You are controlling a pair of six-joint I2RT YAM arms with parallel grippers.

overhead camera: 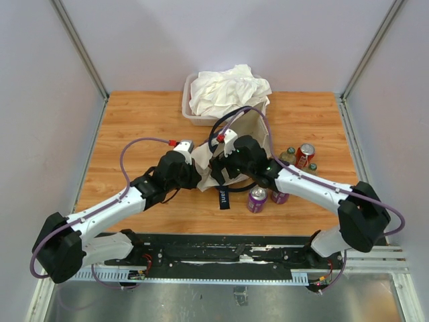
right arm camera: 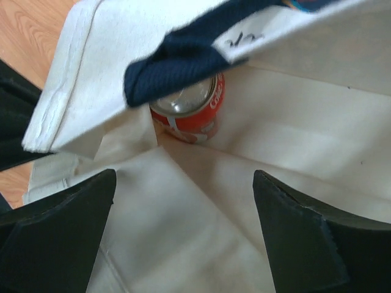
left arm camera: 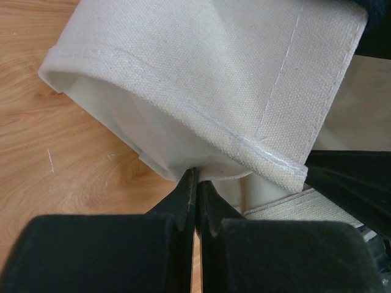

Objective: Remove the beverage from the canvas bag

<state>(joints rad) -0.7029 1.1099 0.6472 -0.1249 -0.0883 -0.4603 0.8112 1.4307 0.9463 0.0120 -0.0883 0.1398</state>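
Cream canvas tote bag (overhead camera: 256, 131) w/ navy strap handles lies slumped mid wooden table (overhead camera: 147, 121), btwn both arms, mouth toward the near side. Left gripper (overhead camera: 196, 173) is at the bag's left edge. In its wrist view the fingers (left arm camera: 180, 210) are pressed together, nipping a thin fold of fabric just under the stitched hem. Right gripper (overhead camera: 224, 164) is at the mouth, jaws spread wide, holding nothing. Its wrist view looks into the bag: red Coca-Cola can (right arm camera: 194, 116) sits at the far end inside, top partly hidden by a navy strap (right arm camera: 177, 61), apart from the fingertips. Far centre: clear plastic tub (overhead camera: 188, 107) w/ white cloth heap (overhead camera: 231, 90). Right of bag: two purple cans (overhead camera: 257, 199), a red can (overhead camera: 305, 155), two small bottles (overhead camera: 289, 155).
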